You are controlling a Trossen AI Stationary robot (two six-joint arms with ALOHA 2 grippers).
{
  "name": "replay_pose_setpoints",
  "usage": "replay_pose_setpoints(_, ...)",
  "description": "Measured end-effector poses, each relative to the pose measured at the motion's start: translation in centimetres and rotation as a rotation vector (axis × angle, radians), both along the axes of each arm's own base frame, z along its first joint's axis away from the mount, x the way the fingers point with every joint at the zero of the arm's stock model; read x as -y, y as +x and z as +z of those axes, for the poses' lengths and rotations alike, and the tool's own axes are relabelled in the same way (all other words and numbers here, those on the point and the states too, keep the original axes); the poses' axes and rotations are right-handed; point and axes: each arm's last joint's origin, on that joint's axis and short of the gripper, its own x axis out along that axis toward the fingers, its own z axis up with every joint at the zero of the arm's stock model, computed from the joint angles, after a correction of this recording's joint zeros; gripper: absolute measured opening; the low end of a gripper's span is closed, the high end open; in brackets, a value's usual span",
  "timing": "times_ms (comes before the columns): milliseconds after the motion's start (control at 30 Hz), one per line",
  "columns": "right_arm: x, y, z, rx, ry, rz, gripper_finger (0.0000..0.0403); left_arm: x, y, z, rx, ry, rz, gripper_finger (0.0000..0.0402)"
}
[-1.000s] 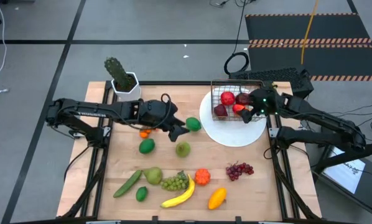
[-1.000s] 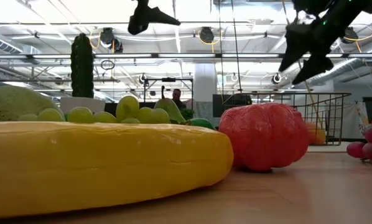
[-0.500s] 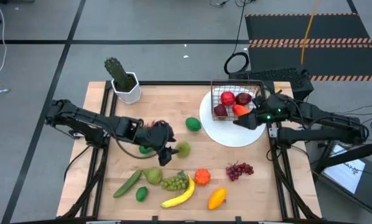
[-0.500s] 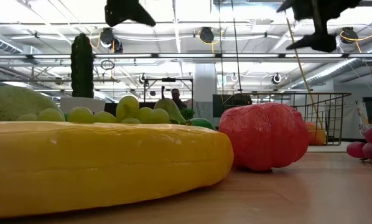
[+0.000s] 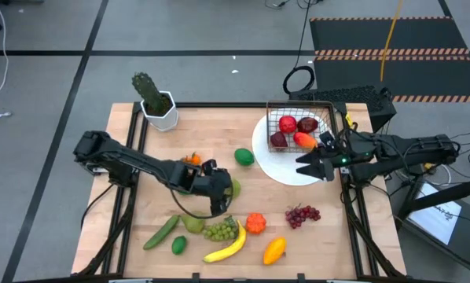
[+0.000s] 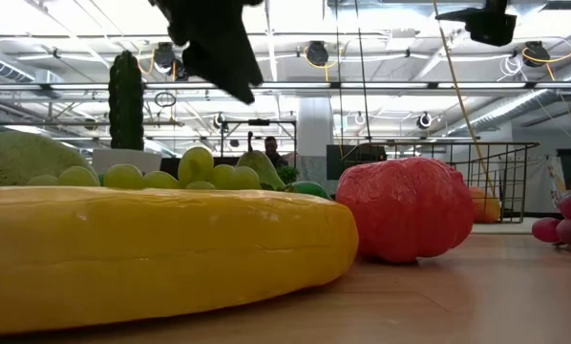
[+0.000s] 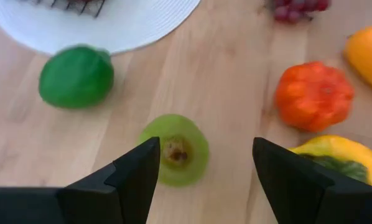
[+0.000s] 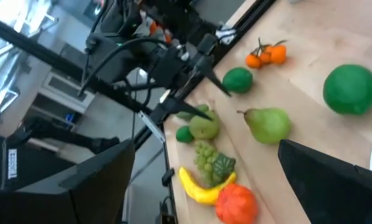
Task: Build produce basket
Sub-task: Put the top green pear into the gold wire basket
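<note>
Two grippers in play. The left gripper (image 5: 222, 206) hangs low over mid-table, fingers (image 7: 133, 171) spread with nothing between them, a green pear (image 7: 175, 149) sitting just ahead of the gap. Loose produce lies all around: a lime (image 5: 244, 156) at one o'clock from it, an orange (image 5: 255, 223) vegetable at four o'clock. The basket (image 5: 301, 124) sits on the white plate (image 5: 298, 169), far right, red apples (image 5: 288, 124) inside. At its five o'clock, the right gripper (image 5: 307, 163) hovers over the plate, released and empty.
</note>
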Motion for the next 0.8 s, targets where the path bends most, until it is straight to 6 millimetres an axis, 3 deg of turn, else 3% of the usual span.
replay_pose_setpoints(167, -0.8, -0.4, 0.0, -0.006, 0.017, 0.095, 0.0391, 0.2, 0.8, -1.8, -0.044, -0.001, 0.027, 0.024)
replay_pose_setpoints(500, -1.7, -1.7, 0.0, -0.011, 0.013, 0.187, 0.0391, -0.6, 1.0, -2.7, -0.09, 0.043, 0.069, 0.012)
replay_pose_setpoints(800, -1.7, -1.9, 0.1, -0.005, 0.004, 0.193, 0.0391, -0.9, 1.3, -3.4, -0.13, 0.036, 0.009, 0.0102)
